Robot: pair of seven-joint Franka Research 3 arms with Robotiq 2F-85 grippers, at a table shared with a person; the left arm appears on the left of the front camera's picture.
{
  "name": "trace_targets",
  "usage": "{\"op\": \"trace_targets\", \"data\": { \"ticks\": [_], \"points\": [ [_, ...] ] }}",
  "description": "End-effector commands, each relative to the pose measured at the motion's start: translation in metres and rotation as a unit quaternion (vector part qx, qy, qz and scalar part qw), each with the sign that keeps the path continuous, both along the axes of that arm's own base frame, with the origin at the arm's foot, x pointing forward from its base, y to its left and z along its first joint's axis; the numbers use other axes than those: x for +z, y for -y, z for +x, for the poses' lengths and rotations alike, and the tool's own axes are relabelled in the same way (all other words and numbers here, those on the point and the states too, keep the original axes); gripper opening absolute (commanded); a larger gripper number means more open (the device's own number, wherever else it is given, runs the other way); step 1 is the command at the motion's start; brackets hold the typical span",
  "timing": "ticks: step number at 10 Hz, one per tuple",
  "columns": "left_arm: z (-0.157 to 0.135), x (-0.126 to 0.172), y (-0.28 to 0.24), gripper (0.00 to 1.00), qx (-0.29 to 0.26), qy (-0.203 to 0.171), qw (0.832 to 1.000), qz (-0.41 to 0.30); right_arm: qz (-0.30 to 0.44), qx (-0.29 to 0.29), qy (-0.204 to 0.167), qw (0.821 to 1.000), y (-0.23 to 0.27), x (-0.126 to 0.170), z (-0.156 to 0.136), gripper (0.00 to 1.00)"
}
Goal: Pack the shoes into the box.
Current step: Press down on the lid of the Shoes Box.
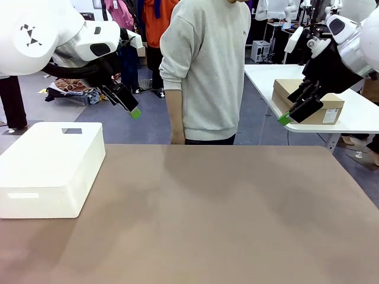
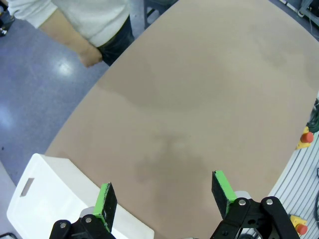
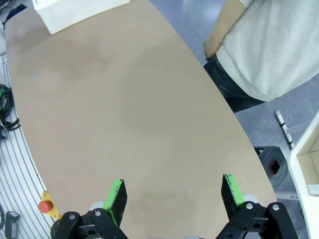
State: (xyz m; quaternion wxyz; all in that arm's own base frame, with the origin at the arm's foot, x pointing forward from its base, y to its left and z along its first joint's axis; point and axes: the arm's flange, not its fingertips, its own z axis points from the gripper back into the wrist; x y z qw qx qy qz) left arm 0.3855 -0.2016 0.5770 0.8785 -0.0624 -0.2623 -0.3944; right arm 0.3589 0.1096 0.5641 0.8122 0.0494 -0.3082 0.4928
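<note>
a: grippers? 
b: left gripper (image 2: 164, 199) raised over the table's (image 1: 225, 213) left side, jaws spread, holding nothing. right gripper (image 3: 174, 199) raised at the right, jaws spread too, also holding nothing.
a: shoes, box?
b: can't place the shoes. cardboard box on the white side table at the right. white block (image 1: 50, 168) near left; person (image 1: 204, 71) at the far edge.

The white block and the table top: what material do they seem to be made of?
The white block: probably moulded plastic or foam, matte, with rounded edges and a recessed handle slot; which one I cannot tell. The table top: a smooth, matte brown surface, perhaps laminate or a mat, with faint darker patches and no visible grain.
</note>
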Motion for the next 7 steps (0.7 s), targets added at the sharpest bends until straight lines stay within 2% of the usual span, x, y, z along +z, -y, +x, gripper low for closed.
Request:
{"op": "trace_targets", "data": {
  "ticks": [1,7],
  "points": [
    [0.0007,0.0015,-0.0009,1.0,0.002,0.001,1.0,0.002,-0.001,-0.011,-0.002,1.0,-0.003,0.0043,0.0023,1.0],
    [0.0007,0.0015,-0.0009,1.0,0.002,0.001,1.0,0.002,-0.001,-0.011,-0.002,1.0,-0.003,0.0043,0.0023,1.0]
  ]
}}
